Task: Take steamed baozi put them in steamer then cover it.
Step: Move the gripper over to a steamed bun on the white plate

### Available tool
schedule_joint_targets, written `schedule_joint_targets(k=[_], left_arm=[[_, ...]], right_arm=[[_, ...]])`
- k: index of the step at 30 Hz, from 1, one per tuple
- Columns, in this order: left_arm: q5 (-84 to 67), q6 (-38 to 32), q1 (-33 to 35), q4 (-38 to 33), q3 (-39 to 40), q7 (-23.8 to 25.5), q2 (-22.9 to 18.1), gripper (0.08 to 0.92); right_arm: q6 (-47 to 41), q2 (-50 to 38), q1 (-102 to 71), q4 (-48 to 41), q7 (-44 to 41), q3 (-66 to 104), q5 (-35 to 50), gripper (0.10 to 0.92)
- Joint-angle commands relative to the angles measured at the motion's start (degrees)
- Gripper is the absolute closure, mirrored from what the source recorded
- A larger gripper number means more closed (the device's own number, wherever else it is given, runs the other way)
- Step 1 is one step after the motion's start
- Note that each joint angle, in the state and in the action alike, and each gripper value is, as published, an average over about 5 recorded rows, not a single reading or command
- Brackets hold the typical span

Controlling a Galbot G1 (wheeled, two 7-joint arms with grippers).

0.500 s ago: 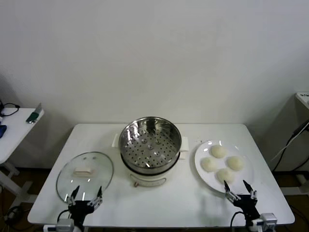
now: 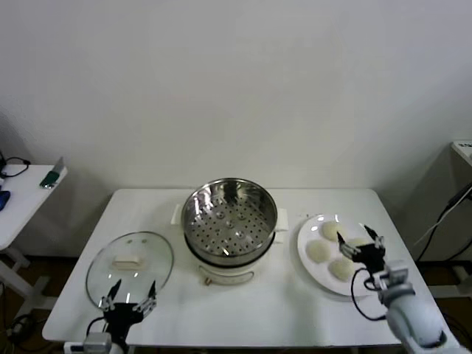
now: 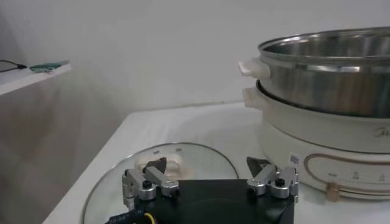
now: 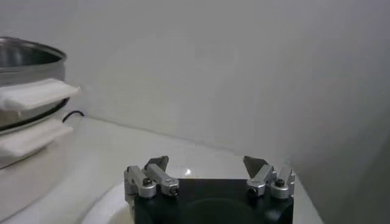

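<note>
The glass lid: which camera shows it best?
The head view: the whole cover shows, lying flat on the table left of the steamer. The left wrist view shows only part of it, behind the open left gripper. The right wrist view shows none.

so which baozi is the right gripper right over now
The right gripper, open, hangs over the right-hand baozi on the plate, hiding most of it; the other three show clear.

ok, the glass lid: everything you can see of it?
The cover is a round clear glass lid with a metal rim and a cream oblong handle at its centre. It lies flat, handle up, on the table to the robot's left of the steamer, apart from it. Nothing grips it.
</note>
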Motion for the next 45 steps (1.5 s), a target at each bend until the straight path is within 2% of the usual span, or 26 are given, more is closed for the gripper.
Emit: schedule_joint_targets(k=[1,9,13,16,23,33,45], left_arm=[[-0.05,-0.17,0.06,-0.09,0.06,0.02,0.23,0.177],[0.24,-0.64,0.24,-0.53,0.87,0.13,-0.34,0.177],[0.52,-0.81,0.3,-0.57,1.22,0.17,-0.91,0.177],[0.87,-0.89,0.4,-0.46,1.3,0.21,-0.99,0.177],[1.1,-1.04,0.83,-0.86,1.29,0.38,-1.25,0.177],[1.22,-0.4,0.94,-1.59,1.17,0.79,-2.08,0.177],[1.36,-0.39,1.15,-1.21,1.01,0.85,-2.39,0.177]], right_arm=[[-5.52,-13.83,22.1,-7.79,-12.61,-14.51,-2.87,0.203],[8.63,-20.52,54.73,-23.73,-43.15,-50.09,-14.17,0.203],[14.74,-19.6,70.38,-28.06,-55.15,-68.54,-13.98,0.203],[15.89,-17.35,80.3,-30.17,-59.8,-80.6,-11.6,0.203],[11.03,-9.69,86.25,-34.99,-58.09,-94.1,-7.87,0.203],[9.07,-0.08,75.21,-43.74,-51.65,-85.24,-11.5,0.203],[10.46,7.31,67.27,-51.83,-50.44,-78.76,-14.2,0.203]])
